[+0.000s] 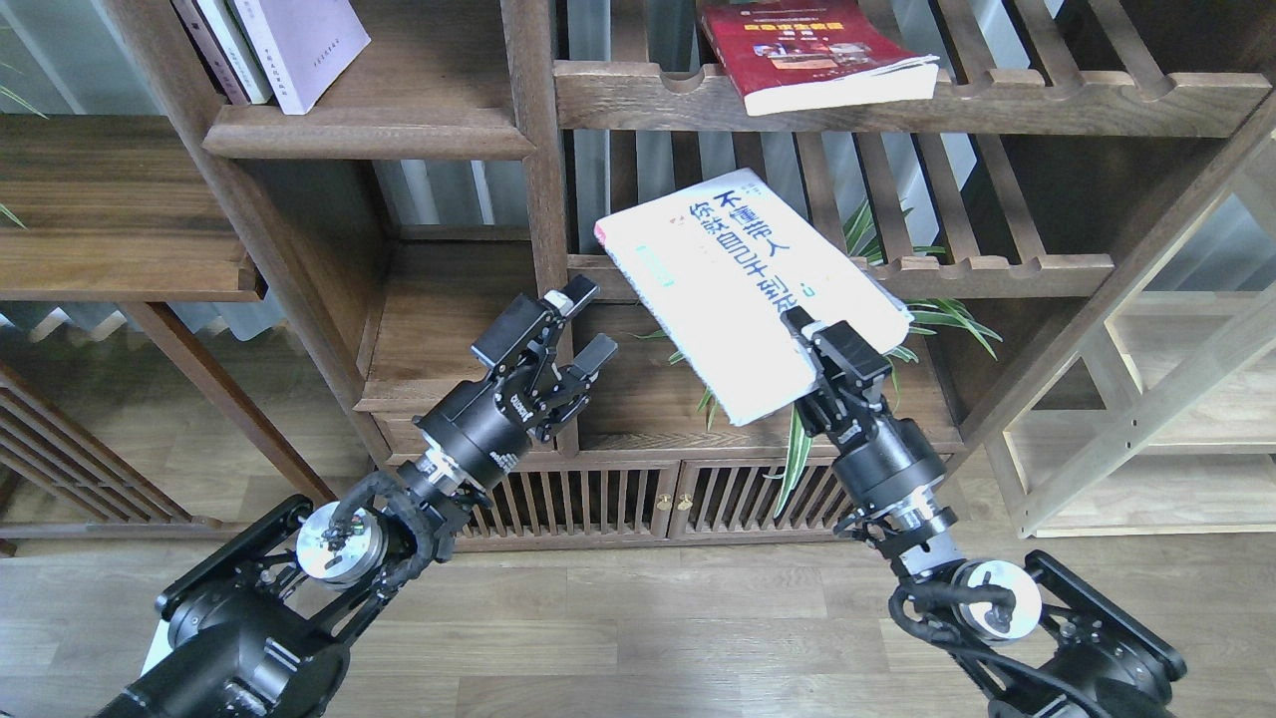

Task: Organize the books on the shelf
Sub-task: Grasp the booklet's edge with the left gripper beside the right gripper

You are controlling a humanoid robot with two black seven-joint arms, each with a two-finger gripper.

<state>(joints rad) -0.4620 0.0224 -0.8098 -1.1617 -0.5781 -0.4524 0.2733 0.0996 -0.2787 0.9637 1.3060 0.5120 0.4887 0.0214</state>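
My right gripper (812, 349) is shut on the near edge of the large white book (743, 289) with big black Chinese characters, holding it tilted in the air before the middle bay. To its left my left gripper (583, 324) stands open and holds nothing. A dark red book (807, 50) lies flat on the upper slatted rack. The pale lavender-white book (299, 45) leans with two other thin books on the flat dark-brown shelf (369, 130) at upper left.
A potted green plant (797, 399) sits behind and under the held book. A bookcase post (538, 150) rises between the shelf and the slatted racks (997, 100). A low cabinet (658, 489) stands below. A pale wooden rack (1146, 399) is at the right.
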